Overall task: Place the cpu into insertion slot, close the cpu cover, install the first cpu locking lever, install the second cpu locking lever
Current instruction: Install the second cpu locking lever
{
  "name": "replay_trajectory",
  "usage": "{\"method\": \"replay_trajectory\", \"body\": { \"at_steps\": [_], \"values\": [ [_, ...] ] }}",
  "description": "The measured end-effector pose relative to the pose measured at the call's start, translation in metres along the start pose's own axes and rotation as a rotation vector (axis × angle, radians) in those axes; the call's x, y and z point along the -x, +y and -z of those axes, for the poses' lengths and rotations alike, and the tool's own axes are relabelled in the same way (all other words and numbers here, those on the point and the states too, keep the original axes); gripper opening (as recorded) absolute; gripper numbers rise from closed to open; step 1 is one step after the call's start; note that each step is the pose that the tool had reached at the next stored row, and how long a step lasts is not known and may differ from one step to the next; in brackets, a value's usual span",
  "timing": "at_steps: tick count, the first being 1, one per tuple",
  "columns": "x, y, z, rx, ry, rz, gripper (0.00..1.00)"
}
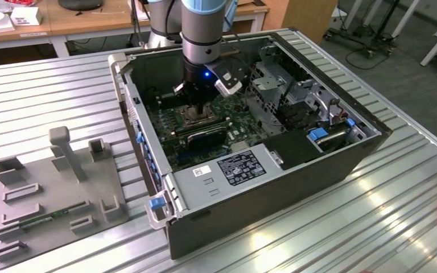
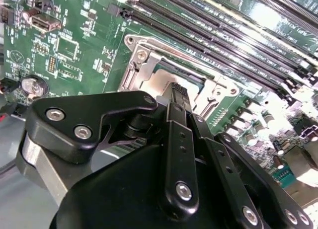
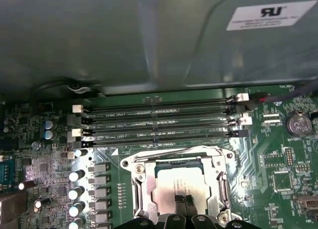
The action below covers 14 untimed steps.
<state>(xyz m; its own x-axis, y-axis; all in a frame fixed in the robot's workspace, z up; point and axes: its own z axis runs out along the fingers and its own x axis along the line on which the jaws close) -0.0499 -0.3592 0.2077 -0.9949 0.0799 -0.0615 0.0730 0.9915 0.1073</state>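
Gripper [image 3: 183,201] down on the pale silver square cpu [image 3: 186,182], fingers together.
Cpu sits in the silver-rimmed square insertion slot [image 3: 139,189] on the green motherboard [image 3: 276,159].

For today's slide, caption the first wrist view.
Gripper poised over the cpu seated in the insertion slot.
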Motion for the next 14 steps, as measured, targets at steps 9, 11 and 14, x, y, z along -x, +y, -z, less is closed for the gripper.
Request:
{"method": "replay_trajectory", "body": {
  "at_steps": [9, 11, 14],
  "values": [
    [0.0000, 0.0008, 0.0014, -0.0002, 0.0012, 0.011, 0.10],
    [0.0001, 0.0014, 0.0033, -0.0021, 0.0010, 0.012, 0.10],
    [0.0002, 0.0023, 0.0065, -0.0117, 0.0004, 0.012, 0.10]
  ]
}}
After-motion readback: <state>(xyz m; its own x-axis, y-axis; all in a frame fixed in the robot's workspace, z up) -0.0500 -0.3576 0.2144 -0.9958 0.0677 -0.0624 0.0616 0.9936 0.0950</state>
